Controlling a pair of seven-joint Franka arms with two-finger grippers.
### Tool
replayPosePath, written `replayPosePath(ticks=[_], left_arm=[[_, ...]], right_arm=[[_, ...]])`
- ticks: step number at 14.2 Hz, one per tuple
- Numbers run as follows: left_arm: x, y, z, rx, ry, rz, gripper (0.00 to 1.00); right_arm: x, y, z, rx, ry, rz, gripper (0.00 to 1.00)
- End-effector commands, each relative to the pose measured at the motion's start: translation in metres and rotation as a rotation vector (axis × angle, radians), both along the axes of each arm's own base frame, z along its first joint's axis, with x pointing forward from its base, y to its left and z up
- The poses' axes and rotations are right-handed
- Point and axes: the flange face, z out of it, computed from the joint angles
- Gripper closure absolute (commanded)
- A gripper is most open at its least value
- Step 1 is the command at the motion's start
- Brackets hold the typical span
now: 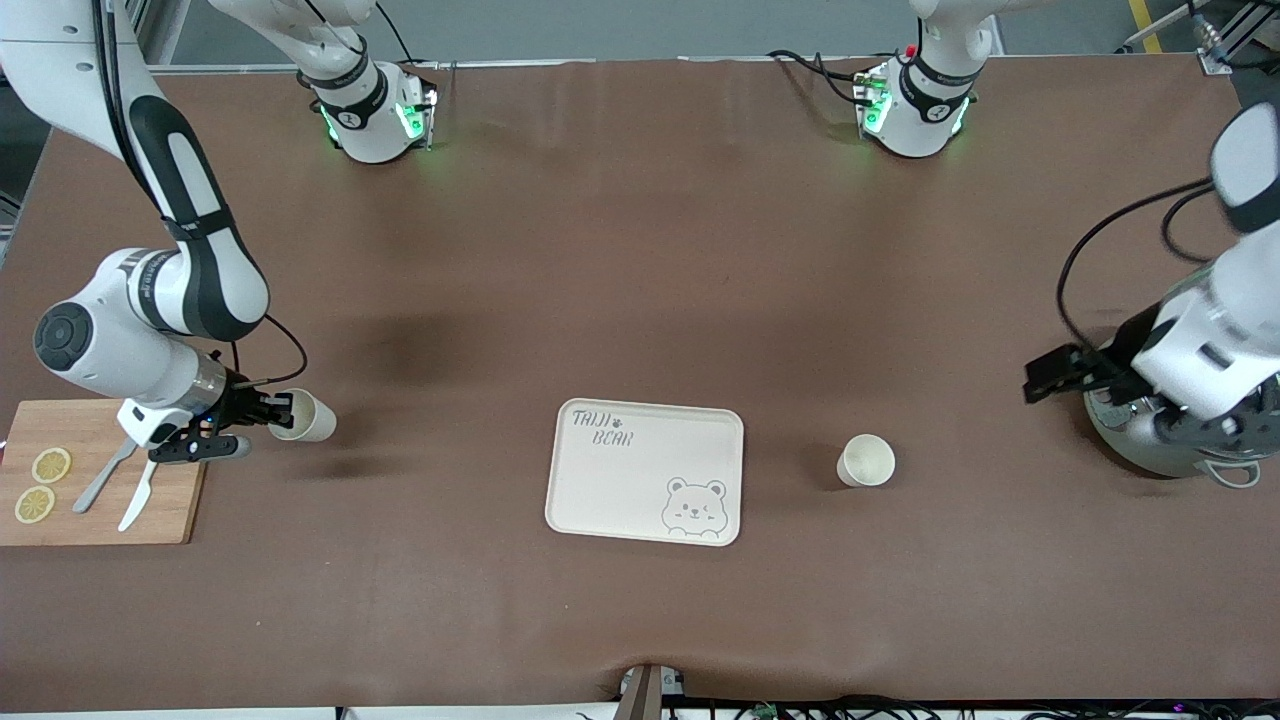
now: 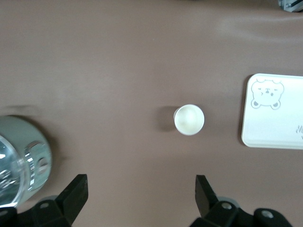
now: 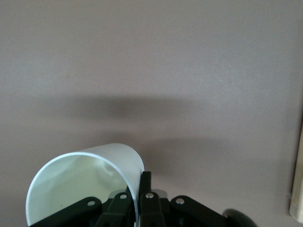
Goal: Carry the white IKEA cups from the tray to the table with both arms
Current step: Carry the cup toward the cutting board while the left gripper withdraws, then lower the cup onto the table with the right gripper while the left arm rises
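Between tray (image 1: 600, 500) and cutting board (image 1: 100, 520), bare table (image 1: 640, 250).

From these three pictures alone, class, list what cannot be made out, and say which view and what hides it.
- Front view: the left pincer is motion-blurred over the brown table, and the grey metal pot sits half under that arm.
- Right wrist view: the held small cream-white handleless cup is cut off by the picture edge; the right pincer covers its rim.
- Left wrist view: the cream rectangular bear tray runs off the edge.
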Motion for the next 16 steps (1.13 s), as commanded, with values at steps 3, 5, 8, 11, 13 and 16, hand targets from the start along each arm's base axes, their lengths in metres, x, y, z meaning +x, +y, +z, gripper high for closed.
replayPosePath(ticks=[3,5,8,11,13,16], left_arm=[[-0.056,-0.013,0.058,0.087,0.043,-0.101,0.0],[-0.068,0.003,0.067,0.088,0.066,-0.173,0.0],[-0.073,0.002,0.075,0.037,0.055,-0.204,0.0],[-0.076,-0.016,0.077,-0.012,0.054,-0.18,0.0],[-0.081,-0.021,0.085,-0.04,0.047,-0.139,0.0],[-0.085,-0.04,0.085,-0.021,0.051,-0.108,0.0]], right_arm=[[-0.004,-0.006,-0.009,0.009,-0.031,-0.016,1.0],[-0.005,-0.008,-0.012,0.006,-0.041,-0.021,1.0],[-0.005,-0.008,-0.014,0.001,-0.062,-0.025,1.0],[-0.005,-0.008,-0.022,0.0,-0.065,-0.027,1.0],[-0.006,-0.008,-0.027,0.0,-0.059,-0.027,1.0],[-0.007,-0.007,-0.033,0.002,-0.049,-0.027,1.0]])
